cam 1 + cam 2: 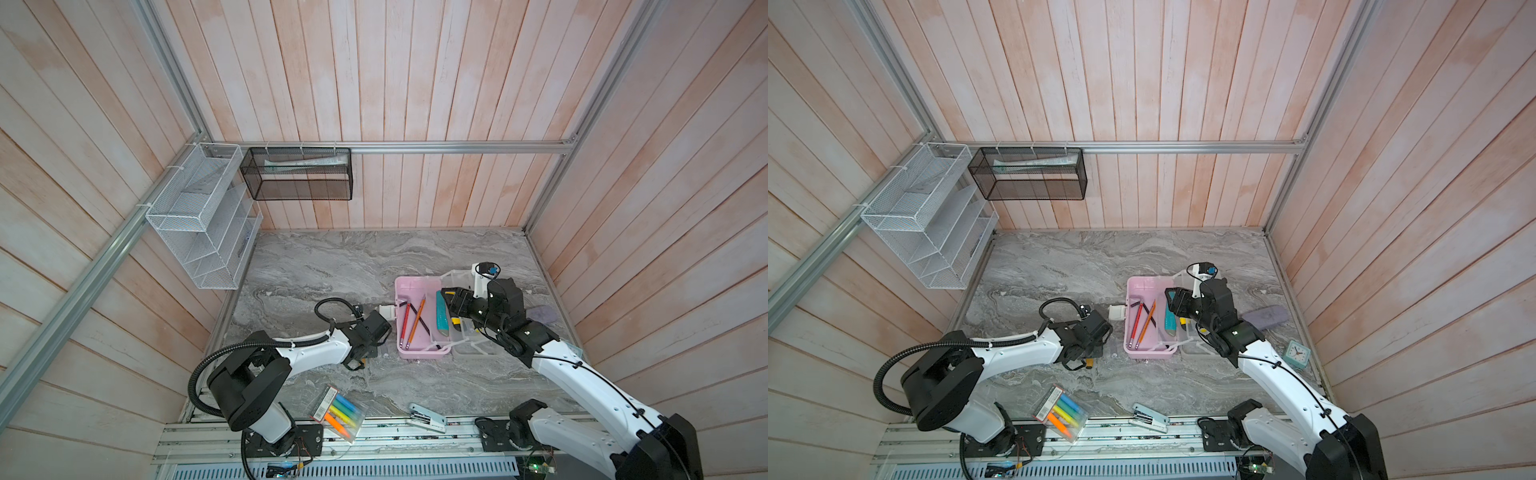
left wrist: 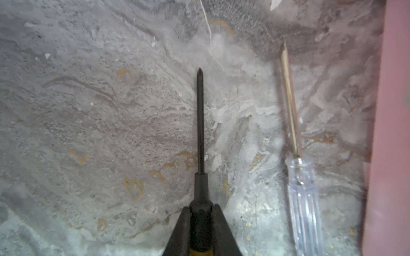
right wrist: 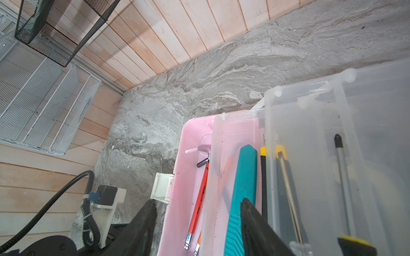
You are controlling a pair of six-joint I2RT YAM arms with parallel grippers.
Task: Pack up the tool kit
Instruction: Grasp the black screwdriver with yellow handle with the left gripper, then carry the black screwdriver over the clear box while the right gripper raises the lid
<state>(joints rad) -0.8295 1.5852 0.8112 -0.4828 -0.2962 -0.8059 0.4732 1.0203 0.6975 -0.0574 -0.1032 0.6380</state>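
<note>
The open pale pink tool kit box (image 1: 415,286) (image 1: 1144,286) lies right of the table's centre, its translucent lid (image 3: 377,110) folded out to the right. Inside lie a red hex key (image 3: 200,197), an orange hex key (image 1: 417,318) and, in the clear inner tray, a teal utility knife (image 1: 441,318) (image 3: 244,172). A yellow-black knife (image 3: 263,177) and a silver-shafted screwdriver (image 3: 342,177) lie beside it. My right gripper (image 1: 451,297) (image 3: 198,204) hovers open over the box. My left gripper (image 1: 365,354) (image 2: 201,207) is shut on a black screwdriver (image 2: 200,133) low over the table, left of the box. A clear-handled screwdriver (image 2: 304,199) lies beside it.
A pack of highlighters (image 1: 338,415) and a light blue stapler (image 1: 428,417) lie near the front edge. A small clock (image 1: 1297,353) and a purple object (image 1: 1264,316) sit at the right. A white mesh rack (image 1: 199,216) and a black basket (image 1: 297,178) hang on the walls.
</note>
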